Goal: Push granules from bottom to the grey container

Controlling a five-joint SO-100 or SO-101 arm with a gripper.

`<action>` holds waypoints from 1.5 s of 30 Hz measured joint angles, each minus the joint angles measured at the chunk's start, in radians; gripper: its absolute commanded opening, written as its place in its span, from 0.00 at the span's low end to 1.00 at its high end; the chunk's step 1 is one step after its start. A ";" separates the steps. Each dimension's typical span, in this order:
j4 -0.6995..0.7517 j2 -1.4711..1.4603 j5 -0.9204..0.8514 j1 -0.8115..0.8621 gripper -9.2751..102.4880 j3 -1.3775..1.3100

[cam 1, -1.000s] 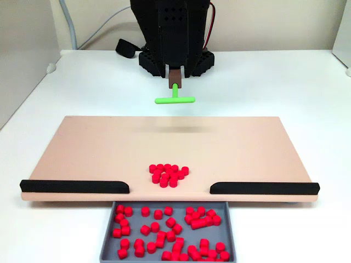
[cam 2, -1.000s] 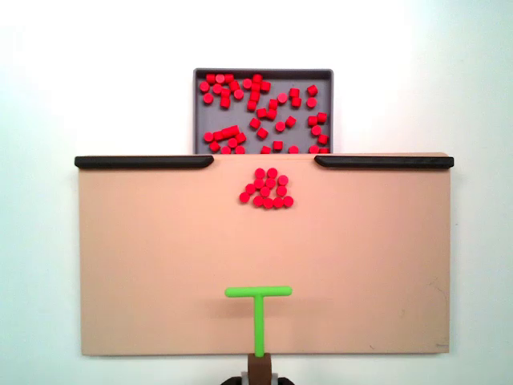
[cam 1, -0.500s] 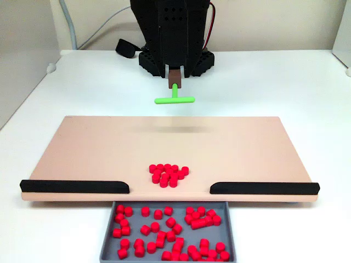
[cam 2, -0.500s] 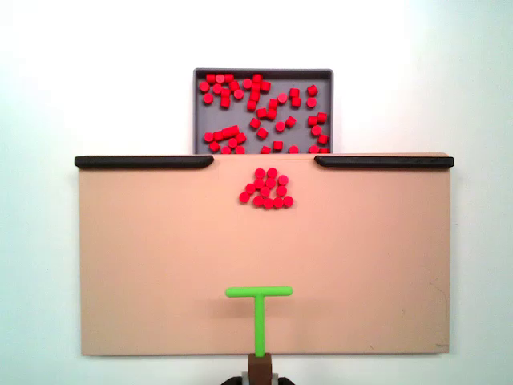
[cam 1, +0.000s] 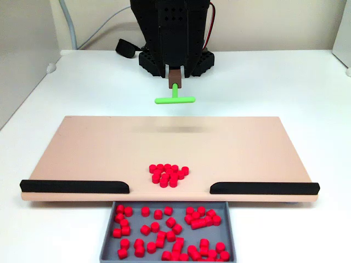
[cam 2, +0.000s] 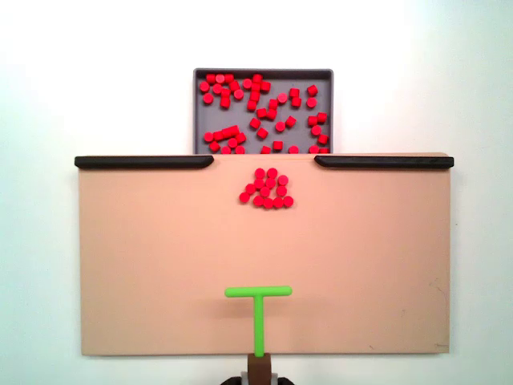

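A tan board (cam 1: 109,148) is seen lying on a white table (cam 1: 66,87) in both fixed views. Two black bars (cam 1: 75,186) are fixed along one long edge, one at the left and one at the right (cam 2: 383,161), with a gap left between them.

The grey container (cam 2: 197,112) is placed just beyond that gap, against the board's edge. It is loosely filled with many red granules (cam 2: 260,112), scattered over its floor in a single layer. In the front fixed view the tray (cam 1: 107,235) is partly cut by the lower frame edge.

A small cluster of granules (cam 1: 168,175) is found on the board, just short of the gap and well apart from the pusher. In the top fixed view the cluster (cam 2: 266,188) lies slightly right of the tray's centre line.

A green T-shaped pusher (cam 2: 258,309) is held above the board's far edge, its crossbar turned toward the cluster. Its stem is carried in a brown holder (cam 1: 175,75) at the black arm's (cam 1: 173,33) end. The gripper's fingers are nearly shut, clamped on the pusher.
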 measured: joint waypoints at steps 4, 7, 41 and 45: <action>0.000 0.000 0.000 0.000 0.08 0.000; 0.000 0.000 0.000 -0.002 0.08 0.000; 0.000 -0.054 -0.052 0.021 0.08 0.000; 0.000 -0.071 -0.071 0.037 0.08 0.000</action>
